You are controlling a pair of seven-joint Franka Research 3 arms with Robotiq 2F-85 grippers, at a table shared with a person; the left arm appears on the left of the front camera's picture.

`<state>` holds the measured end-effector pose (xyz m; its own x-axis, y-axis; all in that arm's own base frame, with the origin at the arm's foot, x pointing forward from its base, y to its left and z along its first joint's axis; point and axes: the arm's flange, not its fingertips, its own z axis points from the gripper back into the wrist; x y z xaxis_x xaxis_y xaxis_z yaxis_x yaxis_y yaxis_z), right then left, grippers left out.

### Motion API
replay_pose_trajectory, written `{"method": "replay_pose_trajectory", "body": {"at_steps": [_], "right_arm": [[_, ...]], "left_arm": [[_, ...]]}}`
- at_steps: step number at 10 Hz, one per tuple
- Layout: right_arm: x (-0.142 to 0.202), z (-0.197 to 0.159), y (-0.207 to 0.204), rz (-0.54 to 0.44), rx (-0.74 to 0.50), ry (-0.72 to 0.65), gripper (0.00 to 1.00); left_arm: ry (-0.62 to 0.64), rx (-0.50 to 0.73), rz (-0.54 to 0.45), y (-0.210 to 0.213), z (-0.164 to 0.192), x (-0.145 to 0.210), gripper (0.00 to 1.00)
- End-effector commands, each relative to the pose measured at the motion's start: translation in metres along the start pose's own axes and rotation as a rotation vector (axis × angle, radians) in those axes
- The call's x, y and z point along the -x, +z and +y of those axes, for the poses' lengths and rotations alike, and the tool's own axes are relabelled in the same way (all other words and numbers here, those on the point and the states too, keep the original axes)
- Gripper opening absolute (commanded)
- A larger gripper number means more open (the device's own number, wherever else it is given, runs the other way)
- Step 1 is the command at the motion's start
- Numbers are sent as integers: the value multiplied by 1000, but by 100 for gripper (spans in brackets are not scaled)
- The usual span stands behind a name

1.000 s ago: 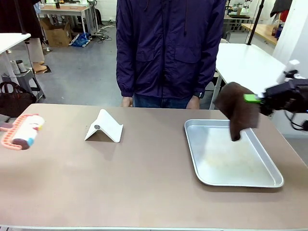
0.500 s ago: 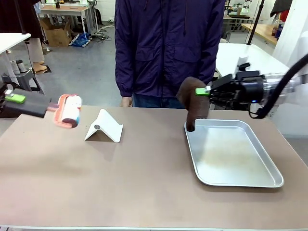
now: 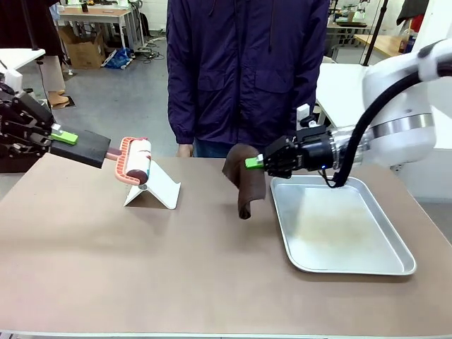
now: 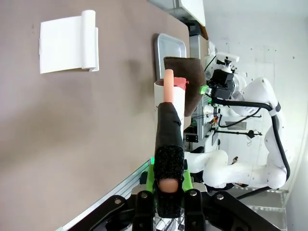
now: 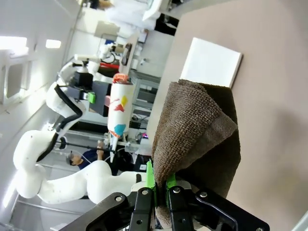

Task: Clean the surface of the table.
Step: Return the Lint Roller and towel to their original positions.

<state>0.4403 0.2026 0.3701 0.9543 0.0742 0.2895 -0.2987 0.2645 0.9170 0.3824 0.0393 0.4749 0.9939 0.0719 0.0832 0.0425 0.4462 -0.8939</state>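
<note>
1. Across the front view, from the near edge to the far side, stretches the surface (image 3: 212, 282), a wide brownish-taupe top with a thin pale edge.
2. On its right part lies a shiny metal tray (image 3: 339, 226), its long sides running away from the camera and its floor bare.
3. Left of the middle, towards the far edge, a white folded stand (image 3: 159, 189) sits on the surface like a small tent, well apart from the tray.
4. Between stand and tray hangs a brown cloth (image 3: 244, 180), pinched at its top by the right arm's jaws, which are pressed together on a fold of it. The cloth droops just left of the tray's left rim. Its lower end is close to the surface, but I cannot tell whether it touches.
5. The left arm's jaws are clamped on the black padded handle (image 3: 85, 147) of a lint roller (image 3: 134, 161). The roller's head hangs off the surface at the stand's upper left side, and I cannot tell whether it touches the stand.
6. A person (image 3: 247, 70) in a dark purple jacket stands at the far edge, behind the cloth.
</note>
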Motion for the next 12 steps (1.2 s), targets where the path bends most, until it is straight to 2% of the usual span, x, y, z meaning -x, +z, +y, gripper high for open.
{"method": "replay_pose_trajectory", "body": {"at_steps": [1,2,3,7,8,9,12], "right_arm": [[-6,-1,-14,-35,29,25,9],[-5,1,-6,-7,9,38,9],[2,-4,-9,8,19,-1,9],[1,-6,-9,8,22,1,9],[2,-5,-15,42,92,40,9],[3,-11,-16,10,104,21,9],[15,-20,-10,-34,43,-6,9]], "left_arm": [[23,20,-15,-4,1,-14,22],[0,40,37,1,6,-12,22],[8,-4,3,-5,4,-5,22],[15,-3,12,-6,8,-9,22],[16,-43,82,-15,-9,-11,22],[36,-91,114,-31,-31,-26,22],[76,-253,135,-65,-76,-69,22]]}}
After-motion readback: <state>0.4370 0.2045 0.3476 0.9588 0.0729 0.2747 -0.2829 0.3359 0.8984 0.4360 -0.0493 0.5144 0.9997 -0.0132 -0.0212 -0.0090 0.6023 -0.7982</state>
